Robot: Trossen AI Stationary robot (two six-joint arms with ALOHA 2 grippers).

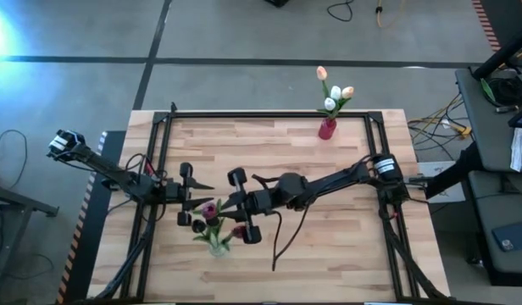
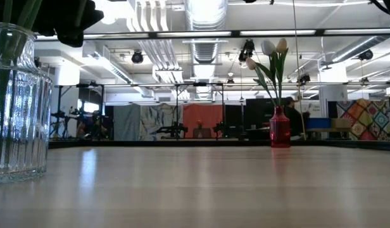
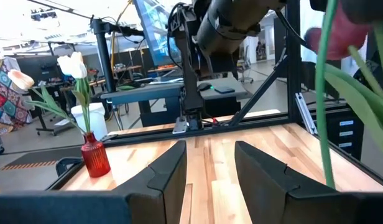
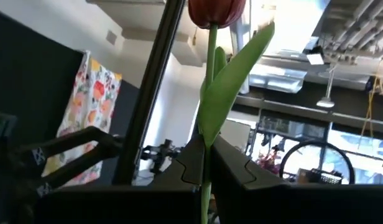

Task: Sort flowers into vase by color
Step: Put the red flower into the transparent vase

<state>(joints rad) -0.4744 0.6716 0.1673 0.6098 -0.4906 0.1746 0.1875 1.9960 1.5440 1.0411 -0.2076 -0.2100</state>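
Note:
A clear ribbed glass vase [image 1: 219, 246] [image 2: 18, 101] stands near the table's front and holds maroon tulips [image 1: 240, 230] by their green stems. My right gripper [image 1: 224, 210] [image 4: 204, 163] hovers above it, shut on another maroon tulip [image 1: 210, 209] [image 4: 216, 11]. My left gripper [image 1: 202, 190] [image 3: 207, 174] is open just left of that vase and touches nothing. A small red vase [image 1: 327, 129] [image 2: 280, 135] [image 3: 95, 157] at the far edge holds white and peach tulips [image 1: 333, 93] [image 2: 271, 47]. My right gripper pinches the maroon tulip's green stem [image 4: 206, 140] between its two fingers, just below a leaf [image 4: 232, 74]. The fingers come in roughly level from the table's right and lie across the stem. The tulip stands upright, head above the fingers; its lower end is hidden.
A black frame rail [image 1: 269, 115] runs along the table's far edge and sides. A loose dark cable [image 1: 282, 241] hangs from the right arm over the boards. Bare wood [image 1: 329, 246] lies to the right and in the middle.

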